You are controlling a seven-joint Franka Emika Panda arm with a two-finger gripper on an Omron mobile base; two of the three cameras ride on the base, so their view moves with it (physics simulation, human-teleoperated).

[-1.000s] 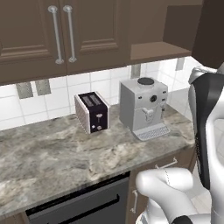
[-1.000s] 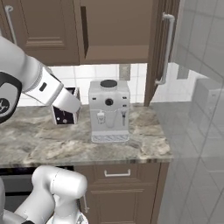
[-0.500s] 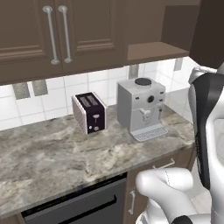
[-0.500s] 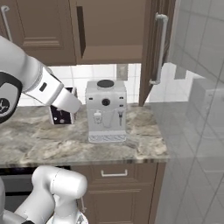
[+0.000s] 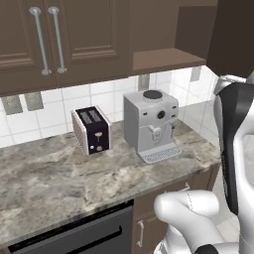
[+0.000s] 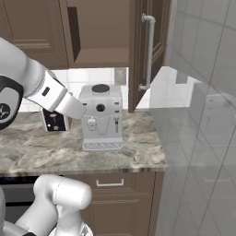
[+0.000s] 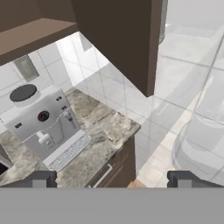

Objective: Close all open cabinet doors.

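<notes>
An upper cabinet door (image 6: 138, 55) stands open, swung out edge-on over the counter's right end, with its long silver handle (image 6: 148, 50) facing right. In the hand view this open door (image 7: 118, 39) hangs at the top centre, some way off, its handle (image 7: 162, 22) just beyond its edge. In the left base view the same door (image 5: 233, 34) is the dark panel at upper right, beside the bare cabinet interior (image 5: 163, 30). Two shut doors (image 5: 74, 39) with bar handles sit at upper left. My gripper (image 7: 111, 181) is open and holds nothing.
A silver coffee machine (image 5: 151, 124) and a black toaster (image 5: 92, 130) stand on the marbled counter (image 5: 59, 183). Below it are a drawer front (image 6: 109, 183) and a dark oven (image 5: 79, 235). A tall grey panel (image 6: 203, 115) rises at the counter's right end.
The whole scene has slid left in both base views, so the base has driven to the right. The open door now sits nearer the middle of the right base view.
</notes>
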